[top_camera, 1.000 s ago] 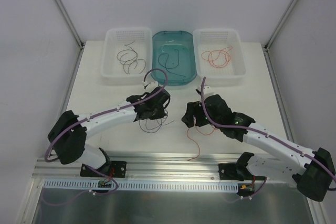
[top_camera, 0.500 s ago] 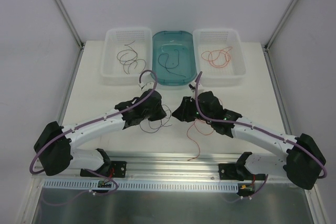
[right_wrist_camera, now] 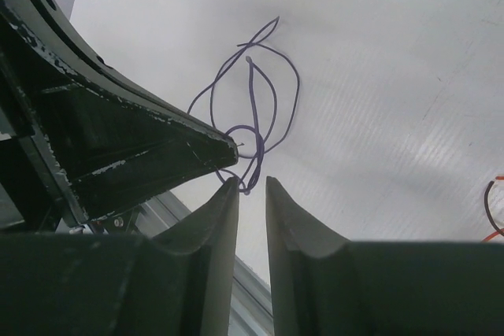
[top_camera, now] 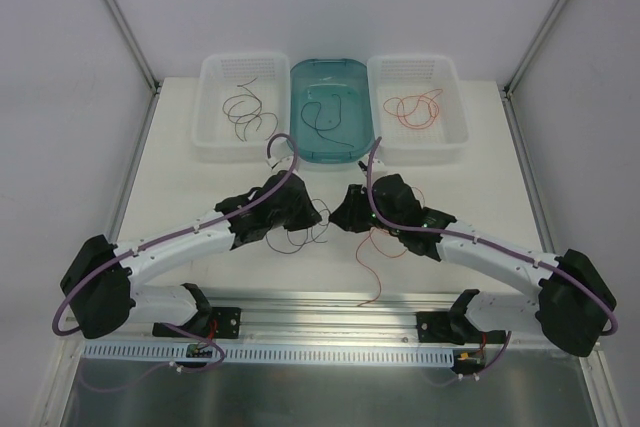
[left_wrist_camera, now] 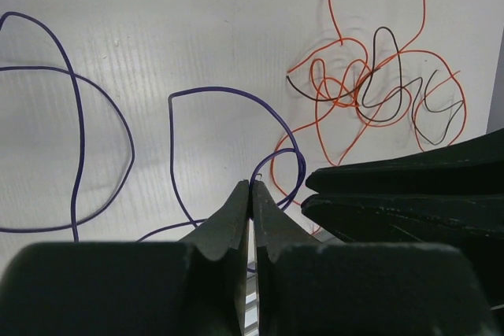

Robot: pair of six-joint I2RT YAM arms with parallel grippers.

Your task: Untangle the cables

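Presently left tool [left_wrist_camera: 250, 185] clamped on purple cable [left_wrist_camera: 224, 89]; right tool [right_wrist_camera: 252, 184] slightly apart.

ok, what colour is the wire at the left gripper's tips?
Purple. The wire shows best in the left wrist view.

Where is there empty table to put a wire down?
Bare white table lies left, between the left clear plastic basket and the left arm, and right, between the right clear basket and the right arm. The middle is crowded with thin purple wires and an orange wire.
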